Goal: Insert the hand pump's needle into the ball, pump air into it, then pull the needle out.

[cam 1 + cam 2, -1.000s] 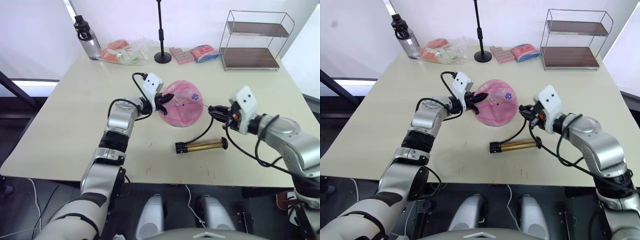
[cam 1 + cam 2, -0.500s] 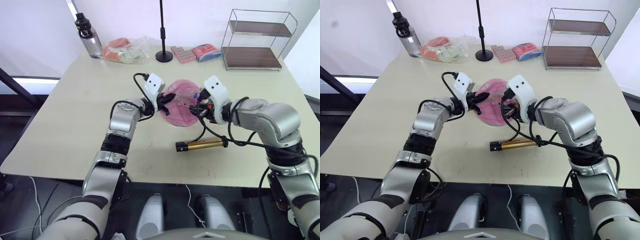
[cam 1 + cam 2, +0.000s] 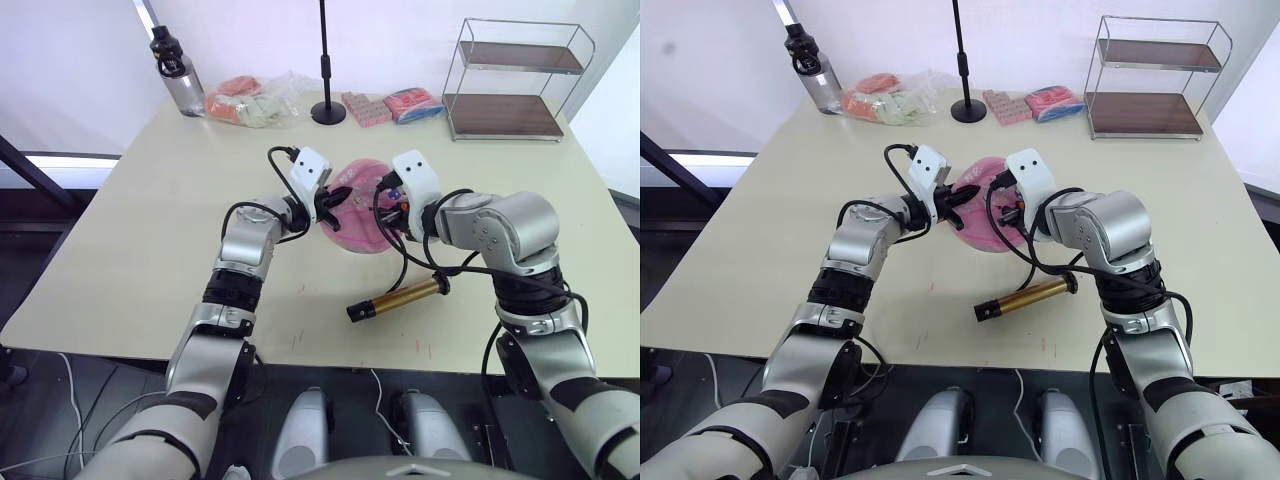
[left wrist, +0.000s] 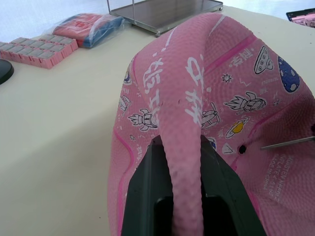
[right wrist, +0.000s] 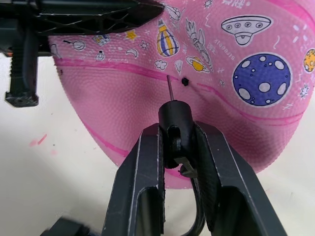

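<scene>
You see the ball (image 3: 362,205) lying flattened near the middle of the table (image 3: 130,250), with its rim folded up on the side of your left arm. Your left gripper (image 4: 183,162) pinches this folded pink rim between its two black fingers (image 4: 142,196), so its jaws are closed on the ball.

Your right gripper (image 5: 178,142) is just beside the ball on the other side. Its jaws are pressed on the small black fitting of the needle (image 5: 169,87), and the thin metal pin sticks out toward the pink surface. In the right wrist view the tip of the pin is very close to the dark valve dot (image 5: 185,81), a little to one side of it, and it is not inside the hole. The left wrist view shows the same: the pin comes near the valve dot but stays just apart from it.

The hand pump (image 3: 395,298) lies on the table on your near side of the ball, tilted a little, not held by any gripper. Its thin black hose (image 3: 408,262) curves up from the barrel to your right gripper.

At the far edge of the table stand a water bottle (image 3: 171,68), some packets (image 3: 245,100) and a wire shelf (image 3: 512,80).
</scene>
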